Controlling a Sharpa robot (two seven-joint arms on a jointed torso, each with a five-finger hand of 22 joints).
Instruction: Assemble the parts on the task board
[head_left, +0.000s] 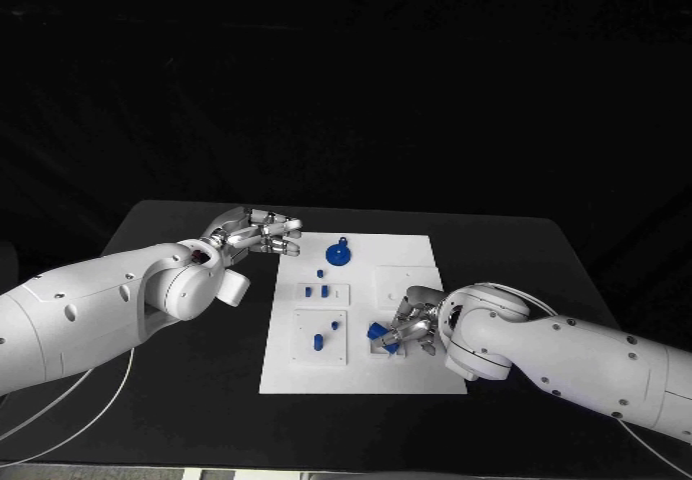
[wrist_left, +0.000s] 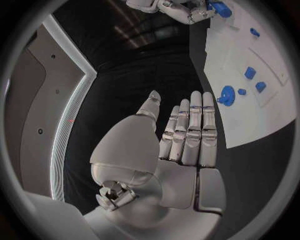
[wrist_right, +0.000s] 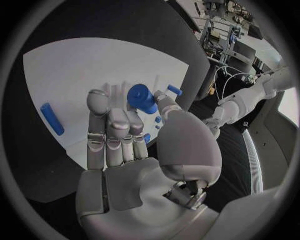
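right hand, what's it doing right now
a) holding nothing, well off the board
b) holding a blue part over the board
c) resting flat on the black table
b: the right hand has its fingers round a blue part, over the white task board.

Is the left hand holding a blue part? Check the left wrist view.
No. The left hand is flat with fingers straight and nothing in it, beside the white task board.
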